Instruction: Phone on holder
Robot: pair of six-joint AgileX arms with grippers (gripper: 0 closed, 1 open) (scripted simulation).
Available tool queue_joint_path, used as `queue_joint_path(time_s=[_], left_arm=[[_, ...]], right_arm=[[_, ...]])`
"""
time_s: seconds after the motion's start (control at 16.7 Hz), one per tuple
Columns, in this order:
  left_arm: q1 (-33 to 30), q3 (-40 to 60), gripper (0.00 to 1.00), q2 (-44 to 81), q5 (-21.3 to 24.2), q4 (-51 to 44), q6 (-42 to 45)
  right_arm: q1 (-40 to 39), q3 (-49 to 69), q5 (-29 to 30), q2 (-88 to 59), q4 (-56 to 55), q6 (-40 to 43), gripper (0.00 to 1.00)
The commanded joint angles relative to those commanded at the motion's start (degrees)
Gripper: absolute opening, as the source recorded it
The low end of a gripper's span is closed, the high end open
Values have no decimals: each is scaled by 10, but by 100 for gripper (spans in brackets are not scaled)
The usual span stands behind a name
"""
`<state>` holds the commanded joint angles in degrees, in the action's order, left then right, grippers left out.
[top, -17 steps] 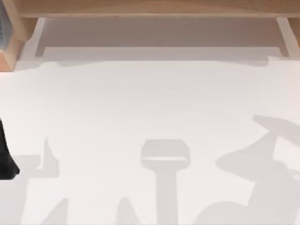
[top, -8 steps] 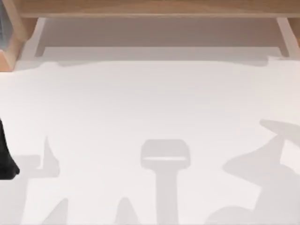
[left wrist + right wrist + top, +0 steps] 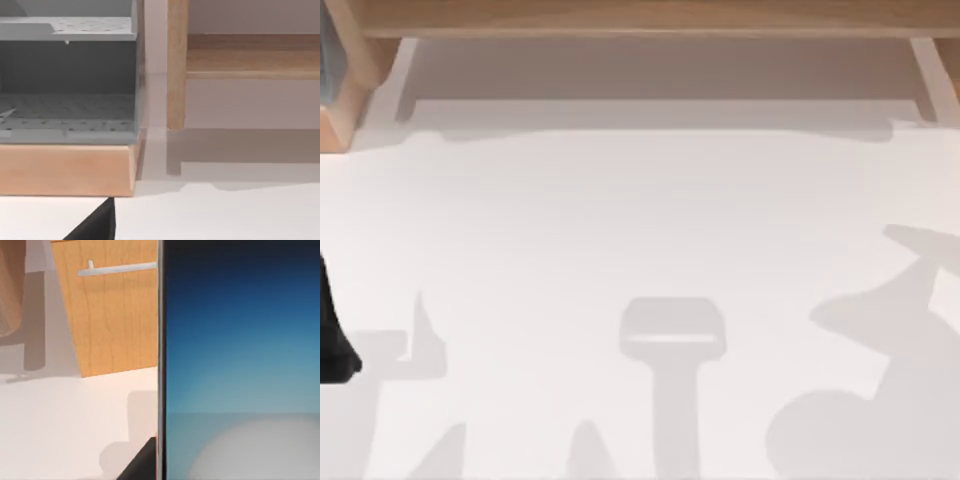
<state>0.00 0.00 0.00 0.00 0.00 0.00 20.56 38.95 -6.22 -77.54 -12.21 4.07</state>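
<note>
Right up against the right wrist camera, the phone is showing its blue screen, which is paling to white toward one end. Its thin silver rim is running straight along the side. A dark sliver is sitting just beside that rim. It is probably part of the right gripper, but whether that gripper is pinching the phone or standing spread I cannot tell. Beyond the phone the white table is stretching away to a wooden cupboard front with a pale handle bar.

The phone is looking light, thin and quite stiff, so it should not be bending in a grip. The glass face and polished rim are likely slippery (and glass is unforgiving if dropped). I judge the two long edges near the middle to be the place to hold it. A firm, even squeeze there should be keeping it from swinging or sliding out on the way to its holder.

In the top view a broad shadow is lying on the table's right side. The left arm is sitting parked at the left edge, and the left gripper's state I cannot tell. Its wrist camera is facing a grey perforated rack on a wooden base, with a wooden post farther back.
</note>
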Motion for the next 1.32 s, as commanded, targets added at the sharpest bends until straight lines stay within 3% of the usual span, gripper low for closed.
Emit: queue_joint_path(time_s=[0.42,1.2,1.32], left_arm=[[0,0,100,0,0,0,0],[0,0,100,0,0,0,0],[0,0,100,0,0,0,0]], right_arm=[[6,6,-13,-42,-37,-18,0],[6,6,-13,-42,-37,-18,98],[6,6,-13,-42,-37,-18,100]])
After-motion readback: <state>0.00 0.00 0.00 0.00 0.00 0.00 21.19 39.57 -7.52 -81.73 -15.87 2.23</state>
